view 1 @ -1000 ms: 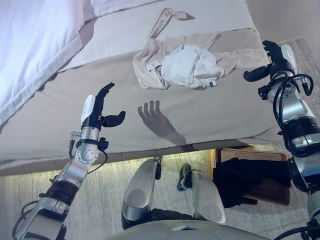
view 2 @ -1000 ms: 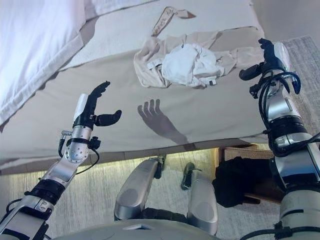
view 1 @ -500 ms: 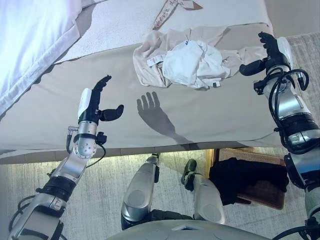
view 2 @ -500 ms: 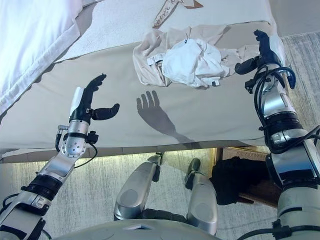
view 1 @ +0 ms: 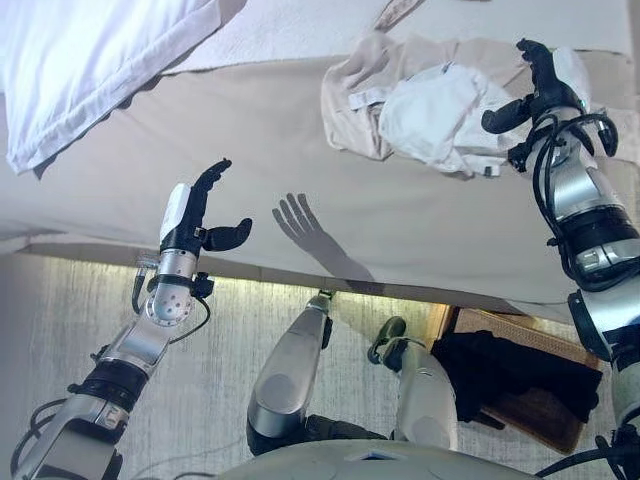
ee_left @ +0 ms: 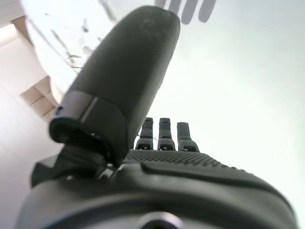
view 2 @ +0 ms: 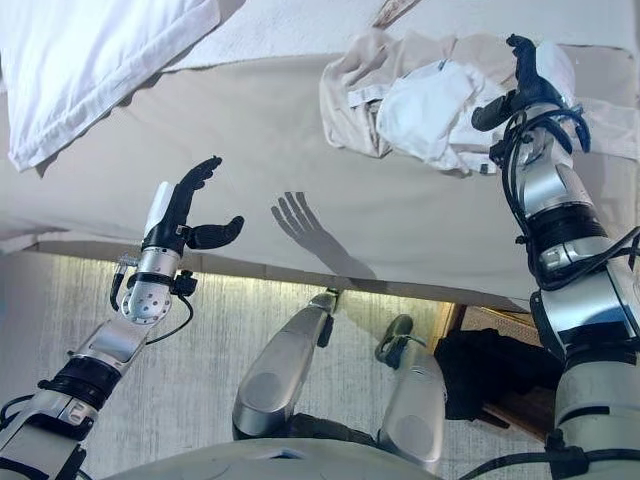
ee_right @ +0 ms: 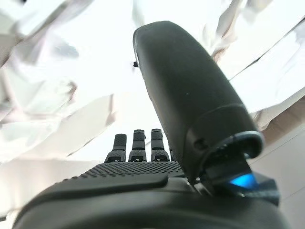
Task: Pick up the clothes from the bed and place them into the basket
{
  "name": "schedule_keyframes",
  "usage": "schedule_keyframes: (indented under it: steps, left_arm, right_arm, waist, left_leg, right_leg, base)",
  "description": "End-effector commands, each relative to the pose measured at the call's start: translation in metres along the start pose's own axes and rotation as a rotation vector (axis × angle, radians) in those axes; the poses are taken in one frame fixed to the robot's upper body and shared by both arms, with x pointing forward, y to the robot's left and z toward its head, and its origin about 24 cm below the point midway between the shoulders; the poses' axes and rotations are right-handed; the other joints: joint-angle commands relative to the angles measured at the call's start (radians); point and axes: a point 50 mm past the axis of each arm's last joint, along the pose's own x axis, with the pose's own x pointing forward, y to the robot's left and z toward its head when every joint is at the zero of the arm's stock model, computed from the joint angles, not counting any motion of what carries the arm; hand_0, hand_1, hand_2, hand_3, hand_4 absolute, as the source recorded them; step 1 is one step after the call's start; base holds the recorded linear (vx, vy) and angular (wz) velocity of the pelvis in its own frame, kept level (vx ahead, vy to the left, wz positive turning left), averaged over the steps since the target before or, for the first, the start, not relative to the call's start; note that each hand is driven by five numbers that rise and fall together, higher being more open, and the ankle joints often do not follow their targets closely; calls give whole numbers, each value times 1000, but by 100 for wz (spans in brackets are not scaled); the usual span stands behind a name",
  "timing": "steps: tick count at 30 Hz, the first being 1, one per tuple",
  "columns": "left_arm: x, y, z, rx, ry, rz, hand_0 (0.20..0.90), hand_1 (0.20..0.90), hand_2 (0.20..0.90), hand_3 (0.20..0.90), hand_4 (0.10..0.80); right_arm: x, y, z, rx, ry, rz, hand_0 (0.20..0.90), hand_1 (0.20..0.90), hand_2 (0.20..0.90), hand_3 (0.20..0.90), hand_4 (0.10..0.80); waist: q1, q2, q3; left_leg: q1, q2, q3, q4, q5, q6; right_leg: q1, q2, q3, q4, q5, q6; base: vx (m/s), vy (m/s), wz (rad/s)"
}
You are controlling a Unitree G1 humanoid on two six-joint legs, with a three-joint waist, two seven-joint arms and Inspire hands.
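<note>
A heap of clothes lies on the beige bed (view 1: 300, 140): a white garment (view 1: 435, 110) on top of a beige garment (view 1: 355, 80). My right hand (view 1: 540, 85) is open, fingers straight, held just over the heap's right edge; its wrist view looks onto pale crumpled cloth (ee_right: 57, 109). My left hand (view 1: 195, 215) is open and empty, raised over the bed's near edge, well left of the clothes. A basket (view 1: 520, 410) stands on the floor at lower right with a black garment (view 1: 500, 365) in it.
A white pillow lies on the bed's far left. A beige strap (view 1: 395, 12) lies beyond the clothes. The bed's near edge (view 1: 330, 285) runs across the middle, with grey carpet (view 1: 60, 330) below it.
The camera has shifted, so the bed and clothes sit further right and higher. My right hand has come closer over the heap's right edge. My left hand has also moved, still open.
</note>
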Motion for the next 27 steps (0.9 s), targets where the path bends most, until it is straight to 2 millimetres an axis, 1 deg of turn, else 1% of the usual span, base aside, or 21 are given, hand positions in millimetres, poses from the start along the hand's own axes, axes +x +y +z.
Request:
schedule_keyframes:
  steps: [1,2,3,6,7,9,11,12,14,18,19,20,21,24,27]
  left_arm:
    - [-1,14,29,6,-189,58,900,900,900,900,800]
    - [-4,12,30,13,-191,51,900,900,900,900,800]
    - [-4,12,30,13,-191,52,900,900,900,900,800]
    - [-7,9,31,18,-196,41,900,900,900,900,800]
    - [-10,8,31,12,-203,39,900,900,900,900,800]
    - [-11,8,33,6,-217,37,900,900,900,900,800]
    - [-12,8,36,2,-232,38,900,900,900,900,800]
    - [-12,8,37,2,-233,38,900,900,900,900,800]
    - [-16,7,40,0,-251,42,900,900,900,900,800]
    - [-17,7,47,-6,-289,58,900,900,900,900,800]
    - [-17,7,48,0,-298,61,900,900,900,900,800]
    - [-17,8,49,7,-305,64,900,900,900,900,800]
    - [-17,9,49,8,-307,67,900,900,900,900,800]
    - [-18,10,49,10,-312,69,900,900,900,900,800]
    - [-18,12,51,12,-321,75,900,900,900,900,800]
  right_arm:
    - [12,-49,42,-74,-136,-133,900,900,900,900,800]
    - [12,-46,41,-76,-124,-127,900,900,900,900,800]
    - [12,-46,42,-76,-124,-128,900,900,900,900,800]
    - [13,-42,40,-84,-107,-123,900,900,900,900,800]
    - [14,-42,37,-96,-87,-130,900,900,900,900,800]
    - [15,-44,33,-86,-58,-140,900,900,900,900,800]
    - [16,-48,29,-80,-27,-153,900,900,900,900,800]
    - [16,-48,29,-80,-27,-153,900,900,900,900,800]
    - [18,-56,18,-106,21,-184,900,900,900,900,800]
    - [21,-71,10,-125,73,-230,900,900,900,900,800]
    - [22,-75,9,-122,85,-242,491,491,491,422,322]
    - [23,-80,8,-113,98,-258,359,359,359,269,169]
    - [24,-85,9,-104,102,-272,300,300,300,200,100]
    - [25,-99,13,-102,84,-325,300,300,300,200,100]
    - [25,-100,17,-48,53,-327,300,300,300,200,100]
  waist:
    - [17,9,-31]
    - [23,15,-31]
    - [23,14,-31]
    - [33,23,-31]
    - [38,33,-31]
    - [41,42,-31]
    - [44,51,-31]
    - [44,50,-31]
    - [48,67,-31]
    - [54,80,-31]
    - [57,83,-31]
    - [61,84,-31]
    - [63,86,-31]
    - [62,87,-31]
    - [55,80,-31]
  left_leg:
    - [-64,44,44,214,-191,12]
    - [-103,38,47,249,-201,18]
    - [-106,37,47,252,-203,18]
    - [-173,27,48,321,-226,31]
    - [-219,21,52,369,-240,37]
    - [-264,15,56,416,-257,46]
    - [-315,11,61,469,-273,51]
    - [-317,11,62,472,-274,51]
    - [-397,8,64,570,-312,67]
    - [-523,6,67,690,-341,78]
    - [-546,5,65,709,-346,81]
    - [-571,4,64,729,-351,86]
    - [-591,1,63,748,-355,88]
    - [-639,-1,63,784,-359,94]
    - [-645,3,65,784,-357,93]
  right_leg:
    - [-77,8,39,72,27,-5]
    - [-122,0,38,121,12,-13]
    - [-126,-1,40,125,10,-13]
    - [-198,-12,38,211,-19,-27]
    - [-242,-14,41,260,-34,-35]
    - [-287,-19,43,306,-51,-44]
    - [-340,-26,49,355,-64,-49]
    - [-342,-27,50,358,-66,-49]
    - [-432,-36,62,437,-88,-58]
    - [-546,-41,74,517,-104,-61]
    - [-568,-41,77,535,-109,-62]
    - [-593,-40,79,555,-113,-62]
    - [-613,-38,82,570,-116,-60]
    - [-656,-33,90,595,-116,-58]
    - [-663,-26,94,593,-110,-55]
  base:
    - [91,12,18]
    - [89,1,13]
    - [3,26,9]
    - [7,16,13]
    - [5,15,8]
    - [-13,2,5]
    - [-27,-8,13]
    - [-35,-11,15]
    - [-47,-15,9]
    - [-68,-42,8]
    - [-65,-53,13]
    - [-61,-52,17]
    - [-61,-50,18]
    - [-62,-27,21]
    - [-56,-9,6]
